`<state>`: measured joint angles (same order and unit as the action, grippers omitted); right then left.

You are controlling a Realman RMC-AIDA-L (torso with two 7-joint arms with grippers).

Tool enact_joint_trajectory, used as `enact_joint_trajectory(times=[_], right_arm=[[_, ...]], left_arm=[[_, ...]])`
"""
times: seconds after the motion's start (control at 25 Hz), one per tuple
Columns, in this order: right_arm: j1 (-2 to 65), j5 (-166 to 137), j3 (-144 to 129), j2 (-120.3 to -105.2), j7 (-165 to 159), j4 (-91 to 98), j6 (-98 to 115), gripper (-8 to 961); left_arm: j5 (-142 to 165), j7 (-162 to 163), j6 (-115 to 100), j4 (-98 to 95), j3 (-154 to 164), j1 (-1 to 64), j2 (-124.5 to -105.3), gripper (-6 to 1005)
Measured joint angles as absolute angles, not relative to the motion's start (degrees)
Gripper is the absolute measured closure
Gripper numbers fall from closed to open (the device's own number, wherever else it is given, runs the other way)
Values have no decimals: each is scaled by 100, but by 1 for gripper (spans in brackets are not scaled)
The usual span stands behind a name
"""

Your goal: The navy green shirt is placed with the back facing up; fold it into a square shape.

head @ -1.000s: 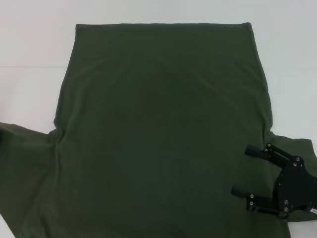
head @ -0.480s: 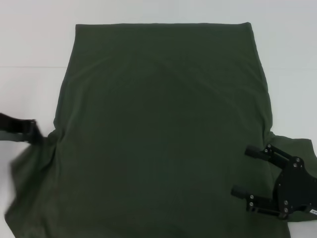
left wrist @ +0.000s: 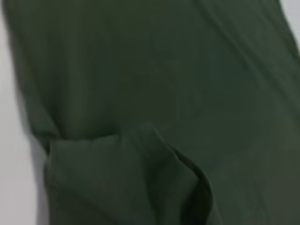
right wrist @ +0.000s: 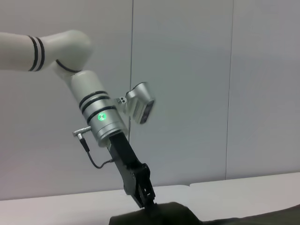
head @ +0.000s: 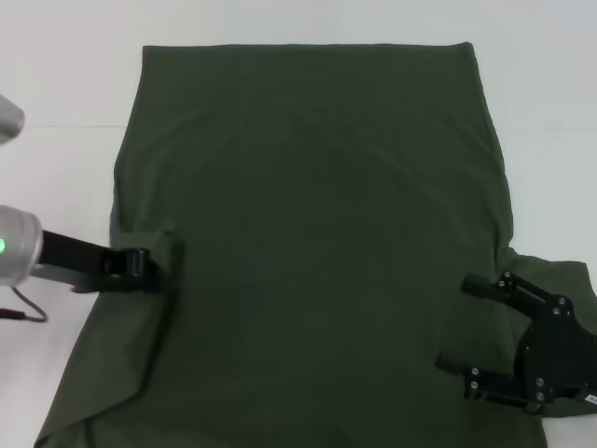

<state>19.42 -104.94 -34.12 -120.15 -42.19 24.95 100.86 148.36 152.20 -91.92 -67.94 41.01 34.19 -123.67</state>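
The navy green shirt (head: 317, 215) lies spread flat on the white table, plain side up, hem at the far end. My left gripper (head: 160, 265) is shut on the left sleeve (head: 131, 327), which is drawn inward and lies folded over the body's left edge. The left wrist view shows that folded sleeve flap (left wrist: 117, 183) on the shirt (left wrist: 154, 70). In the right wrist view the left gripper (right wrist: 148, 200) pinches cloth from above. My right gripper (head: 454, 320) stands open over the shirt's near right part, beside the right sleeve (head: 560, 280), holding nothing.
Bare white table (head: 65, 93) shows to the left, the right and beyond the hem. The left arm's silver wrist (head: 14, 247) with its cable reaches in from the left edge.
My left arm came in from the left, took the left sleeve and carried it rightward onto the shirt's body. The right gripper has not moved.
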Motion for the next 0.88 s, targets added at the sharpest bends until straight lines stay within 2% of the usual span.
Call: enact_joint_trajectory(times=[0.12, 0.4, 0.6, 0.76, 0.88], right_arm=[[1943, -10485, -3410, -12015, -4219, 2495, 10088, 53], [1967, -10476, -3410, -12015, -4219, 2464, 10090, 53], [1984, -10476, -3410, -12014, -4219, 2445, 10090, 53], [1987, -10451, -3410, -12014, -4219, 2443, 10090, 54], [1987, -10431, -3410, -12013, -4219, 2443, 10093, 54]], left_arm=[[14428, 15171, -9107, -6363, 4067, 3361, -12316, 954], [13893, 14864, -8760, -5407, 3949, 3302, -12002, 947], [13833, 14717, -8614, -5152, 3923, 3306, -11893, 942], [13367, 14424, -8778, -4853, 3924, 3305, -11829, 835], [13120, 14309, -8870, -4568, 3922, 3321, -11683, 736]])
